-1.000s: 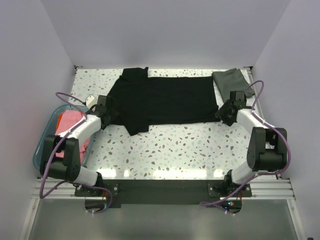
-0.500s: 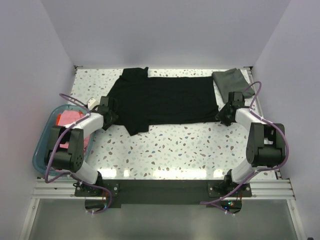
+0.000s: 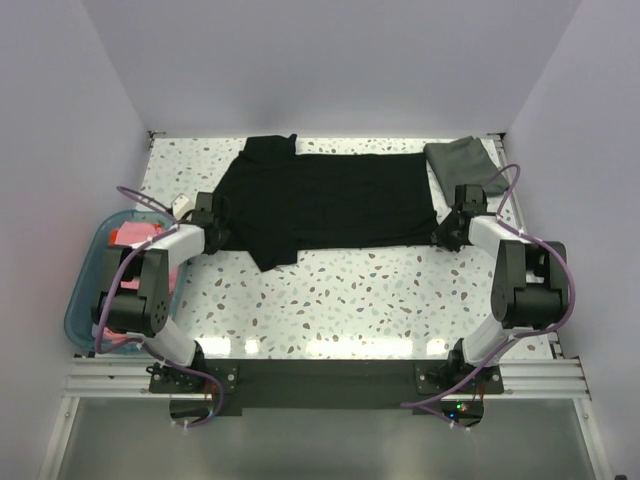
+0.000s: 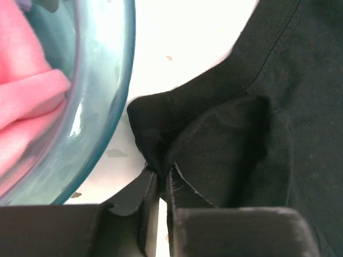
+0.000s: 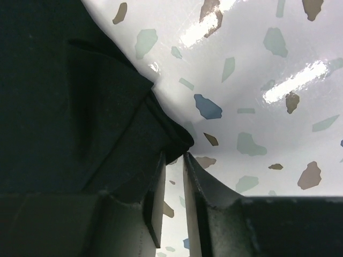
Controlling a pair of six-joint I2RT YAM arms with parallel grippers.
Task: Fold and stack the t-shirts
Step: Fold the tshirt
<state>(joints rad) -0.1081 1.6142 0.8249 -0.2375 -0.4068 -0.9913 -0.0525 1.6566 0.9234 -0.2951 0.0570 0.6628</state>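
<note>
Overhead, a translucent teal plastic tub [image 3: 80, 300] sits off the 9 o'clock edge of the white speckled terrazzo table [image 3: 350, 290]. It holds a crumpled pink cloth t-shirt [image 3: 140, 232] with a scrap of orange-red cloth [image 3: 122, 237] beside it towards 9 o'clock. The left wrist view shows the same pink folds [image 4: 27, 101] pressed against the inside of the tub's curved wall [image 4: 102, 107]; any print on them is too small to tell

A large black cloth t-shirt [image 3: 330, 200] lies spread flat across the 12 o'clock half of the table, one sleeve pointing to 11 o'clock and the other to 7 o'clock. A folded dark grey-green cloth t-shirt [image 3: 462, 158] rests in the 1 o'clock corner, just beside the black one's 3 o'clock edge

Both arms reach to opposite ends of the black shirt. The left gripper [image 3: 214, 224] is at its 9 o'clock edge; seen from the wrist, its fingers [image 4: 159, 179] are pressed nearly together and pinch a puckered fold of the black fabric [image 4: 225, 134], close to the tub wall. The right gripper [image 3: 446, 232] is at the shirt's 4 o'clock corner; its fingers [image 5: 172, 171] stand a narrow slit apart and nip the bunched corner of the black cloth [image 5: 80, 107] at their tips, with glossy table [image 5: 257, 80] beyond
</note>
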